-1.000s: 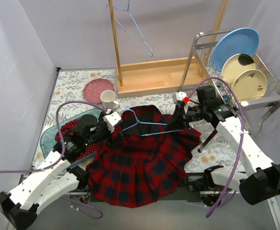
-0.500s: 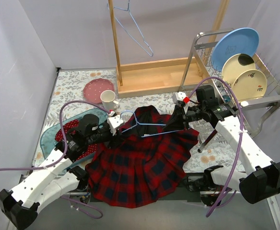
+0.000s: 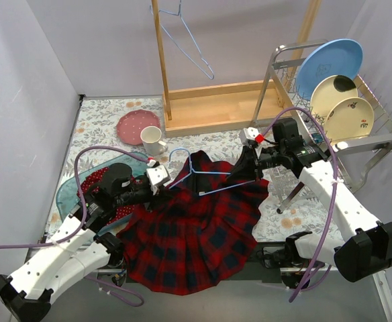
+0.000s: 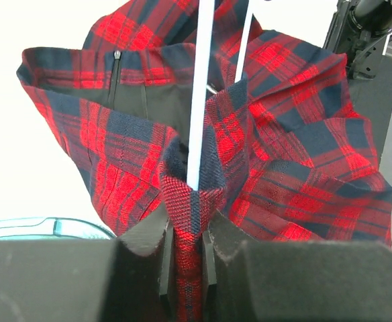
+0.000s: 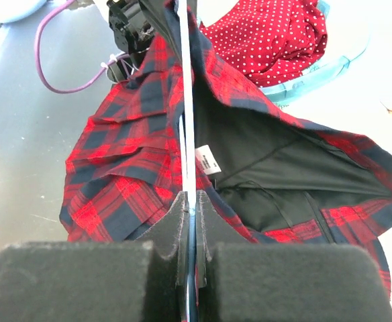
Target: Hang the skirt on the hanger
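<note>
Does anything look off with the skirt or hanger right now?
Yes: the skirt is bunched and lopsided, one waistband fold pinched by the left gripper at the hanger, the rest sprawled flat below.

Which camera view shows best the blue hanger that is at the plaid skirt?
The top external view: the whole hanger shows, hook and both arms. Each wrist view shows only straight stretches of its wire.

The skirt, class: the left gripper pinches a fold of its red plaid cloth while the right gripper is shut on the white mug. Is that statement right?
Not quite. The right gripper is shut on the thin wire of the hanger, not on the white mug, which stands well away from it. The right wrist view shows this. The left gripper does pinch a fold of the skirt.
</note>
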{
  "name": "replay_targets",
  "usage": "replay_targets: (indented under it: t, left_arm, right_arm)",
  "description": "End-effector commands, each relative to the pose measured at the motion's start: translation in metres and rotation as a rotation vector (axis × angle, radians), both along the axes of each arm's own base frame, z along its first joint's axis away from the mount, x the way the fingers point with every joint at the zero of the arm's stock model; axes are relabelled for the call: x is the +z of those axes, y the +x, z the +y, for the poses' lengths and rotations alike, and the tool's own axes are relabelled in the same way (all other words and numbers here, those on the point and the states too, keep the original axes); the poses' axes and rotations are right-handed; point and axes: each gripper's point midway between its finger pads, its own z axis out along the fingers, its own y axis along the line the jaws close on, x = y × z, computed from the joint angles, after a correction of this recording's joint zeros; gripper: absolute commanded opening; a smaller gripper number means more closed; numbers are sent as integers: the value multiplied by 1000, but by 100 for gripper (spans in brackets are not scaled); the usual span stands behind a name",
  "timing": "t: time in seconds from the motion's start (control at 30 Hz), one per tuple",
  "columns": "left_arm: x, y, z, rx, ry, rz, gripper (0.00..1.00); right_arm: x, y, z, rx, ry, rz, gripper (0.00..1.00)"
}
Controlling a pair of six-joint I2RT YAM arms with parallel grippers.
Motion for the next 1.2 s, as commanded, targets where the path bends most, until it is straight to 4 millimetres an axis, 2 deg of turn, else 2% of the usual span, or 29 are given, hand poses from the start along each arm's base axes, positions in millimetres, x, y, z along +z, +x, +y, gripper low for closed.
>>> replay_targets:
  t: [0.0,0.03,0.07,0.1,0.13,0.17,0.2,0.27,0.3,0.33,0.47,0.67,0.8,0.93,1.07,1.1,1.17]
  left_arm:
    - [62,-3,-2,-22,-118,-148,0]
    - [74,-3,0,-26,-124,-186,0]
    - [78,-4,2,-20,-126,-199,0]
    - [79,-4,4,-16,-114,-205,0]
    - [84,-5,8,-17,-109,-238,0]
    - [82,-4,10,-16,-91,-251,0]
    - [76,-7,13,-23,-67,-247,0]
    - [69,-8,17,-40,-24,-272,0]
    - [62,-9,19,-47,0,-260,0]
    - [59,-9,21,-46,16,-263,0]
    - [52,-13,25,-68,37,-295,0]
    - [42,-21,28,-76,36,-277,0]
    - [19,-23,36,-63,78,-255,0]
    - [8,-27,40,-86,116,-269,0]
    - [3,-32,40,-125,133,-275,0]
    - [1,-32,40,-130,142,-272,0]
    - [-10,-34,42,-142,182,-250,0]
  right_arm:
    - [14,5,2,-15,-9,-103,5]
    - [14,8,1,-31,-26,-115,14]
    - [13,6,-1,-36,-47,-109,31]
    - [20,12,-3,-58,-59,-146,39]
    - [25,13,-4,-72,-65,-165,53]
    - [30,15,-5,-97,-73,-170,69]
    - [39,25,-8,-151,-93,-212,78]
    - [55,33,-13,-218,-101,-260,82]
    - [61,43,-16,-282,-118,-281,84]
    - [75,45,-18,-313,-107,-314,84]
    - [100,57,-23,-399,-102,-368,85]
    - [108,74,-22,-470,-90,-359,85]
    - [117,98,-25,-572,-97,-360,84]
    - [126,110,-17,-551,-96,-359,82]
    - [101,110,9,-420,-128,-270,81]
    - [80,107,23,-366,-163,-242,80]
    - [58,102,36,-311,-195,-215,81]
